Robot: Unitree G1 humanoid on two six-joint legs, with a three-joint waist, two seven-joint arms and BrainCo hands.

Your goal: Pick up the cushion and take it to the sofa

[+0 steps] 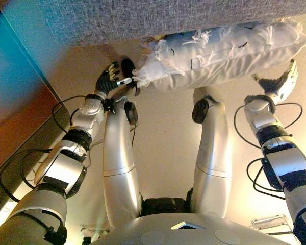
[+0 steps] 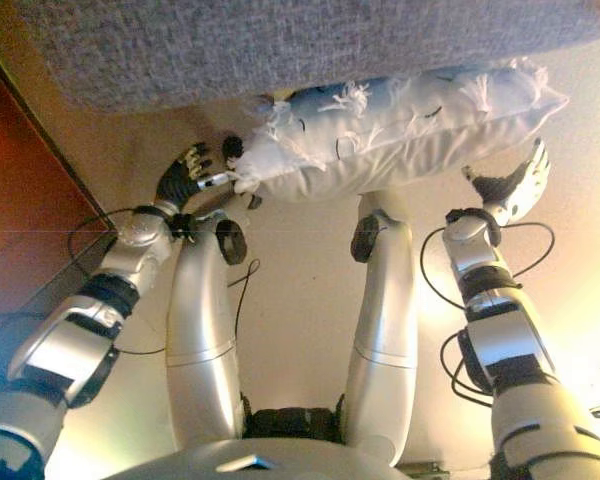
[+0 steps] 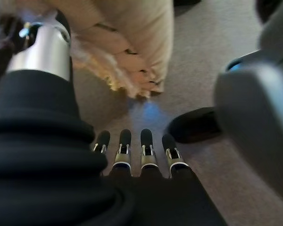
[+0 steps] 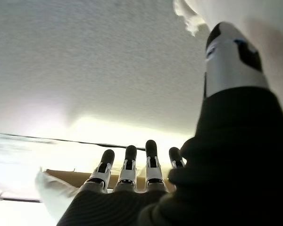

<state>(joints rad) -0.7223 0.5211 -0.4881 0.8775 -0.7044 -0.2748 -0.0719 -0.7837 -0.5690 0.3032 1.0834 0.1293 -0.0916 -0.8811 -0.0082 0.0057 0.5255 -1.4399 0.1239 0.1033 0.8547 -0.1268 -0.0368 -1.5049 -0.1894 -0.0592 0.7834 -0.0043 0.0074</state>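
Note:
The white cushion (image 1: 219, 51) with frayed tassels hangs lengthwise between my two hands, right in front of the grey fabric sofa (image 1: 143, 18). My left hand (image 1: 111, 77) is at the cushion's left end, fingers straight, thumb against the fringe (image 3: 127, 77). My right hand (image 1: 281, 81) is at the right end and slightly under it, fingers straight (image 4: 127, 165), thumb against the cushion (image 4: 269, 28). The cushion's far long edge meets or overlaps the sofa's front edge. The carpet also shows in the right wrist view (image 4: 85, 56).
A brown wooden piece of furniture (image 1: 15, 112) runs along my left side, close to the left arm. Beige carpet (image 1: 166, 138) lies under the cushion and in front of the sofa.

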